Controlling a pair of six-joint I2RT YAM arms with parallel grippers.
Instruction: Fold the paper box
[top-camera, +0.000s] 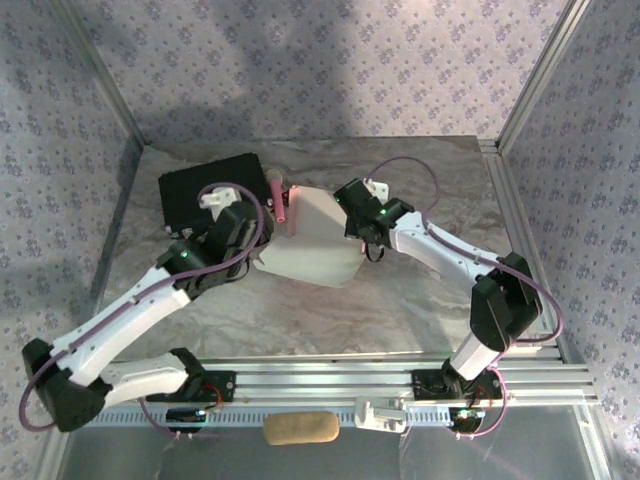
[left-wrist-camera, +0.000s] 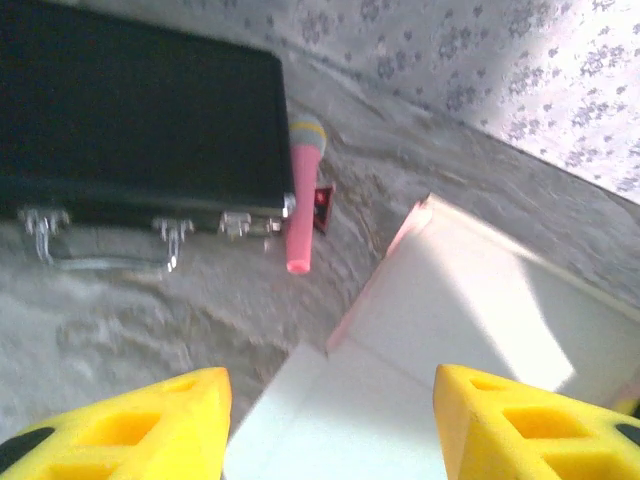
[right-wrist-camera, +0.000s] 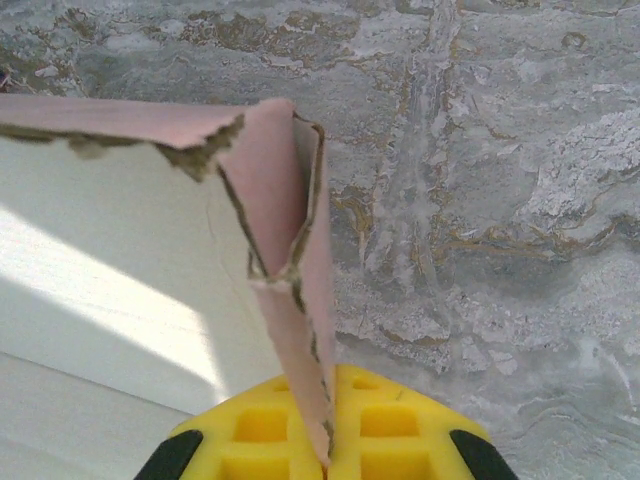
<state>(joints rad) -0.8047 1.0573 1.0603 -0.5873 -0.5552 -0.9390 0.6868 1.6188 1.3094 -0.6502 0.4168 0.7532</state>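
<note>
— What is the box made of?
— The paper box (top-camera: 312, 245) is thin card, pale pink outside and white inside, with ragged cut edges. It lies mid-worktop, one corner wall standing upright.
— How many hands are on it?
— One. The right hand (right-wrist-camera: 325, 425) pinches that upright pink wall between its yellow pads (right-wrist-camera: 255, 430). The left hand (left-wrist-camera: 332, 425) hangs over the white panel, fingers partly open, gripping nothing.
— Anything else?
— One hard black case (left-wrist-camera: 130, 110) with metal latches, and one pink stick (left-wrist-camera: 302, 205) just beside its edge.
— And the surroundings?
— The worktop (top-camera: 400, 300) is marbled grey-brown and wrinkled. The walls (top-camera: 300, 60) carry a lilac flower print.
</note>
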